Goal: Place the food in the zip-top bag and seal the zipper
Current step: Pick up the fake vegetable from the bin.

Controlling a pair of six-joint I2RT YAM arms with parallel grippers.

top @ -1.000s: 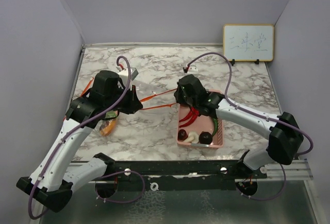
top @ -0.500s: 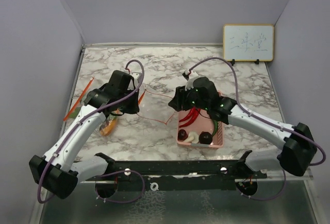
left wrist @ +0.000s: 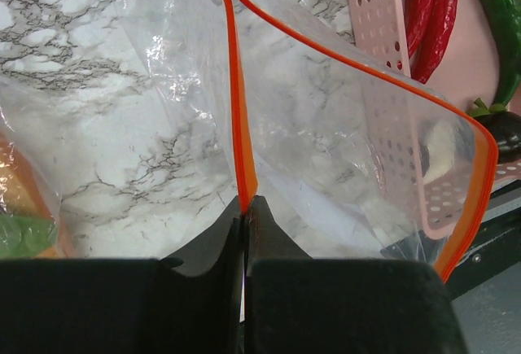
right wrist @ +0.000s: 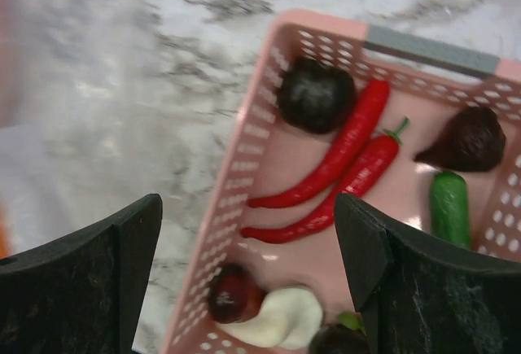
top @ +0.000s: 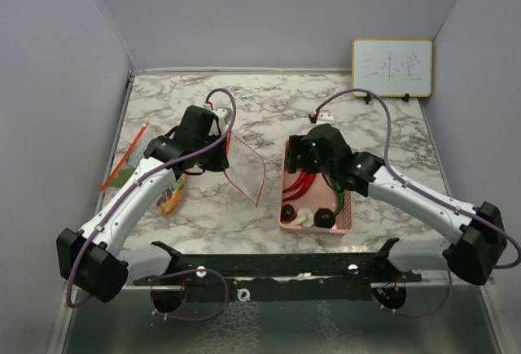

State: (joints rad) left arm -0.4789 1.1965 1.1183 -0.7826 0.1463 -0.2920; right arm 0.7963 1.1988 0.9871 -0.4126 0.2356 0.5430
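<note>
My left gripper (left wrist: 246, 204) is shut on the orange zipper strip of the clear zip-top bag (left wrist: 342, 142), whose mouth gapes toward the basket. From above, the left gripper (top: 218, 157) holds the bag (top: 247, 171) up off the marble. My right gripper (right wrist: 248, 207) hangs open over the left rim of the pink basket (right wrist: 252, 134) with nothing between its fingers. In the basket lie the food: two red chilies (right wrist: 342, 167), dark round pieces (right wrist: 316, 93), a green piece (right wrist: 449, 203) and a white mushroom-like piece (right wrist: 281, 317).
A second clear bag with orange and green contents (top: 171, 198) lies under the left arm, beside an orange strip (top: 124, 157). A small whiteboard (top: 391, 67) stands at the back right. Grey walls close in the marble table (top: 244, 106) on three sides.
My right gripper has opened, let go of the bag's rim and drawn right over the basket. The bag now hangs from the left gripper alone, which shifted right.
</note>
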